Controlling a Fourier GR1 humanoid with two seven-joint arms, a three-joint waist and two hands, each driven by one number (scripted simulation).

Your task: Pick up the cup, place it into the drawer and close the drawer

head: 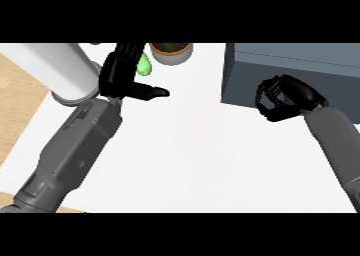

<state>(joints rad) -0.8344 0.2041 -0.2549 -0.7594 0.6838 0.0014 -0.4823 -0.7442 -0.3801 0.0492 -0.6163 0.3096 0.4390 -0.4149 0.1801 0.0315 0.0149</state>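
The right hand (286, 100) is clenched, its fingers curled into a loop against the near face of a slate-grey, box-shaped drawer unit (308, 65). I can make out nothing inside that curl. No drawer stands out from the unit beside the hand, so it looks closed, though the hand covers part of the face.

Far to that hand's left, and further from the robot, a pale grey round plant pot with a brown rim and a green plant inside (170, 56) stands on the white counter (198, 150). I do not take this vessel for the task's cup. It stands upright, mouth up, so its long axis runs straight up from the counter and it points no way along the surface.

The left hand (122, 75) rests released at the view's upper left, fingers straight up and thumb out toward the right. The pot sits just to the right of its fingertips, well apart from the right hand, so the left hand is plainly the nearer.

A small bright green object (144, 66) lies between those fingers and the pot. A broad white cylinder (50, 65) lies to the left hand's left
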